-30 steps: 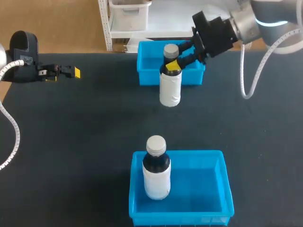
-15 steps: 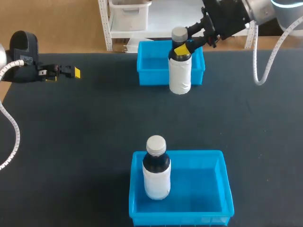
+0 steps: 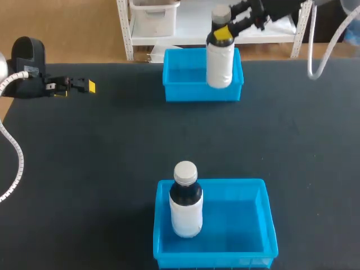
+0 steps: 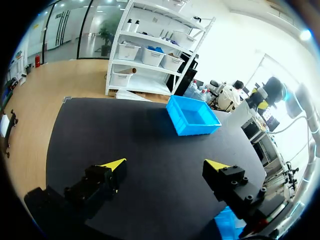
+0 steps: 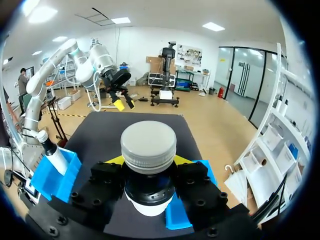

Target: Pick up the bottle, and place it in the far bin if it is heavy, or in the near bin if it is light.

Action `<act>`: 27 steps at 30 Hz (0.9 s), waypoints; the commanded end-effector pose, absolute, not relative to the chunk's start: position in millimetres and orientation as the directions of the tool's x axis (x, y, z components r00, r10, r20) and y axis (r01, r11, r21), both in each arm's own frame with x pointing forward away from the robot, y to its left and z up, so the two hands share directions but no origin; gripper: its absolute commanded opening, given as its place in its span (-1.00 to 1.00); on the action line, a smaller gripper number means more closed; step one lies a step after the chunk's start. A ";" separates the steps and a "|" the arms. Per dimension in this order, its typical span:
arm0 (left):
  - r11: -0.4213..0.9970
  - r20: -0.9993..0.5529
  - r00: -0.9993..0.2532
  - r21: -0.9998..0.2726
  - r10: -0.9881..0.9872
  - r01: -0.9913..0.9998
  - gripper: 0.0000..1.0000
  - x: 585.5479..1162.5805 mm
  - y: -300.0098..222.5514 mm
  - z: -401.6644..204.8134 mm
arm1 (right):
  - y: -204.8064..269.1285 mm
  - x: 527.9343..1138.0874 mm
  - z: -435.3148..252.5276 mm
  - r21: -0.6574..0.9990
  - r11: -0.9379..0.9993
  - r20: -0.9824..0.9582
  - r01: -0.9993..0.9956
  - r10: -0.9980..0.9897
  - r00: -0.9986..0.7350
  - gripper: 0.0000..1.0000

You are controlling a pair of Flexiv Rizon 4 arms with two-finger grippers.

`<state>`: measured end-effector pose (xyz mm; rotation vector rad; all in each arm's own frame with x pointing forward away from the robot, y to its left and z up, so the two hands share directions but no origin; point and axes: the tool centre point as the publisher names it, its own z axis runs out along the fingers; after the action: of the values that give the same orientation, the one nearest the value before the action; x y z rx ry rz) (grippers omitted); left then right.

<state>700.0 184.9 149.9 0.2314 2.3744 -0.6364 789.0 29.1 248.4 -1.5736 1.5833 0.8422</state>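
Our right gripper (image 3: 222,32) has its yellow-tipped fingers (image 3: 224,34) closed from both sides on the dark neck of the bottle (image 3: 220,67), just under the grey cap (image 3: 220,13). In the right wrist view the right gripper (image 5: 148,165) has a yellow tip on each side of the neck, with the cap (image 5: 148,146) standing up between the fingers.

In the head view the bottle hangs upright at the top of the frame, right of centre, and its white body overlaps the right half of the far bin (image 3: 180,93). Its base doesn't touch the bin. Bits of the blue far bin (image 5: 178,215) show under the gripper in the right wrist view.

Our left gripper (image 3: 84,85) is at the upper left of the frame, low over the black table (image 3: 112,157). In the left wrist view the left gripper (image 4: 165,165) is spread wide with nothing between its fingers, and the far bin (image 4: 192,116) is well ahead of it.

The near bin (image 3: 264,225) sits at bottom centre, with a second bottle (image 3: 186,208) standing upright in its left half.
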 end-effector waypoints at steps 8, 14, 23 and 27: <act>0.866 -0.642 -0.767 -0.383 0.000 0.321 1.00 700.0 185.0 149.9 | 43.1 853.7 267.5 -0.054 -0.010 -0.854 -0.998 -0.518 0.052 -1.00; 0.866 -0.642 -0.767 -0.383 0.000 0.321 1.00 700.0 185.0 149.9 | 54.8 875.4 259.6 -0.045 -0.032 -0.862 -0.998 -0.505 0.055 -1.00; 0.866 -0.642 -0.767 -0.383 0.000 0.321 1.00 700.0 185.0 149.9 | 64.9 901.9 237.4 -0.019 -0.058 -0.864 -0.998 -0.501 0.045 -1.00; 0.866 -0.642 -0.767 -0.383 0.000 0.321 1.00 700.0 185.0 149.9 | 69.5 910.7 226.9 -0.005 -0.067 -0.866 -0.998 -0.499 0.038 -1.00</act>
<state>700.0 185.0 149.9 0.2314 2.3744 -0.6364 885.0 64.9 228.8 -1.5601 1.5625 0.8266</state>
